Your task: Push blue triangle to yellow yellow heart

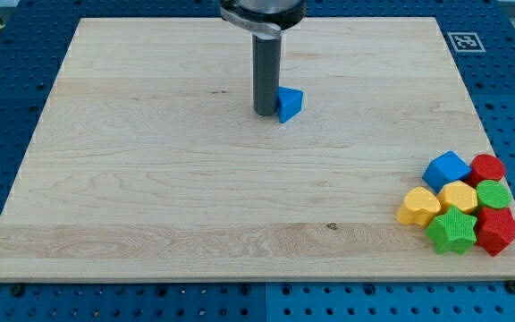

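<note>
One blue triangle [290,103] just above the board's middle, touching my tip [265,112] on the tip's right-hand side in the view. No fingers on this rod, so nothing open or closed to report; only the dark tip resting against the triangle's left face. Well apart, down at the view's bottom right corner of the wooden board [150,179], a tight cluster: yellow heart [418,207] at the cluster's left edge, blue cube [446,170] above it, yellow block [459,196] beside it, green star [451,229] below. Farther right, red block [487,168], green block [493,194], red star [498,230].
</note>
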